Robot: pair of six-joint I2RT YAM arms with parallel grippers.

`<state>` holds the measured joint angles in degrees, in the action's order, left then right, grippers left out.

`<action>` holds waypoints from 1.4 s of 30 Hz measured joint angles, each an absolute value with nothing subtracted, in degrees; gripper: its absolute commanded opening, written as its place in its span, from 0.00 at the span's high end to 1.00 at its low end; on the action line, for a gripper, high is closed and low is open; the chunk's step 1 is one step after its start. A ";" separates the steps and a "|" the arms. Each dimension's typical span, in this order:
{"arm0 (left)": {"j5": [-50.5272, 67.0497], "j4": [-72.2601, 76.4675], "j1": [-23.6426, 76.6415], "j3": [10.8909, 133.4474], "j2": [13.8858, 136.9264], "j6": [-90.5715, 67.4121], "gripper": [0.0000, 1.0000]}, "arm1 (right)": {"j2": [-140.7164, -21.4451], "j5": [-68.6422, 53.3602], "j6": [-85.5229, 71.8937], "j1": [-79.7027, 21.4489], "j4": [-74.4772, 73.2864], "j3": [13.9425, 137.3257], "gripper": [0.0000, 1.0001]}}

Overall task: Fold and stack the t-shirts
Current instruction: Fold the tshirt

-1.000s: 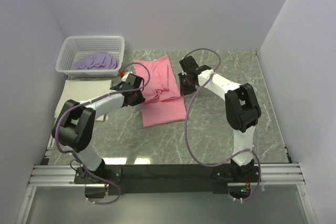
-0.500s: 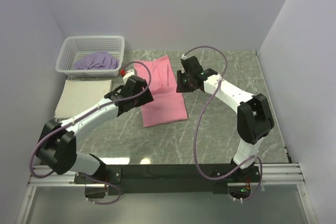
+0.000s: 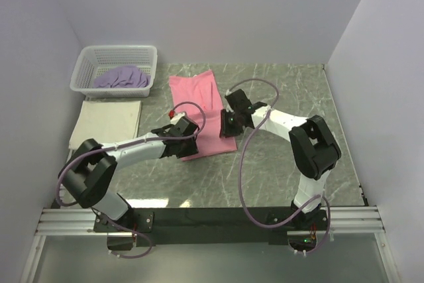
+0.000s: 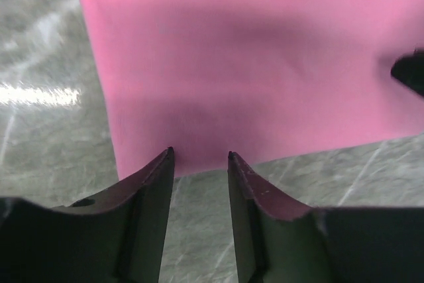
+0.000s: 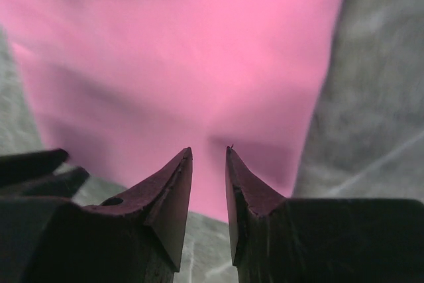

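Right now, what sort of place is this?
Probably a lab test booth: plain walls box in a marble-look table, a metal rail lines its near edge, and a lattice basket sits by a cream t-shirt.

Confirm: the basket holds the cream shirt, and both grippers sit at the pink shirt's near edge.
No: the top external view shows the lavender shirt in the basket. Left gripper and right gripper are at the pink shirt's near edge.

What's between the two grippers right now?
The pink t-shirt's near end lies flat between the left gripper and right gripper; the top view shows it.
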<state>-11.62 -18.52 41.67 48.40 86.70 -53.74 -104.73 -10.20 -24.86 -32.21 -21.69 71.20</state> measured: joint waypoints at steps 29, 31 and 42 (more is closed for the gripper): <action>-5.41 -24.99 44.53 41.21 74.83 -62.61 0.66 | -87.24 -27.03 -34.46 -34.63 -11.66 45.10 0.66; -5.82 -23.94 43.29 42.00 77.91 -62.24 0.67 | -89.89 -27.51 -34.46 -33.67 -11.46 44.91 0.66; -5.43 -19.22 41.08 37.45 79.66 -62.83 0.69 | -92.07 -31.38 -36.07 -28.03 -8.99 40.73 0.67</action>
